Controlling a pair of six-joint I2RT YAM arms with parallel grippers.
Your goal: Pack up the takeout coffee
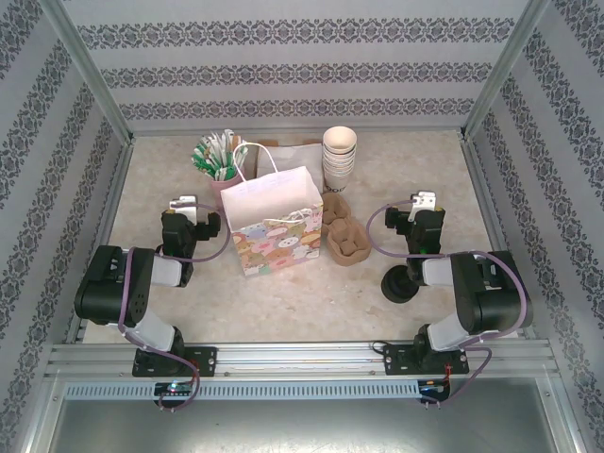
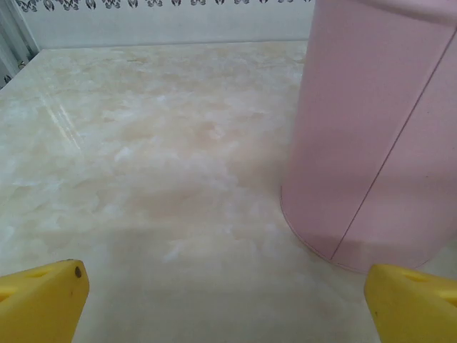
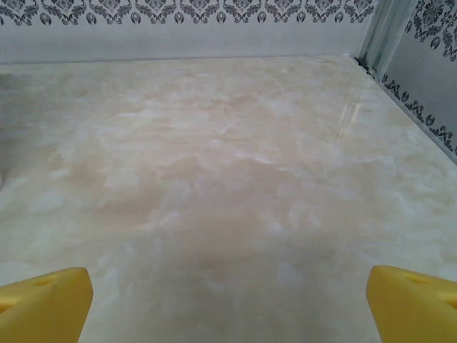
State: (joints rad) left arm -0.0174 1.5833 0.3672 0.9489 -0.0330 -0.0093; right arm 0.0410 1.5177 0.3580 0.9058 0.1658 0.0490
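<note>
Right pincer: jaws spread wide, nothing between them, facing bare tabletop. Left pincer: spread the same, empty, with a pink tub just ahead on its right.

Takeout coffee: upright on the tabletop, black lid up, long axis vertical. It stands close beside the right arm, behind the right pincer toward the base and slightly to its left.

The right arm is clearly nearer to the coffee. The left pincer is well apart from it, with the gift bag standing between.

Judgement: you must draw the right pincer back toward the base before it can straddle the cup. The bag then lies to the left.
</note>
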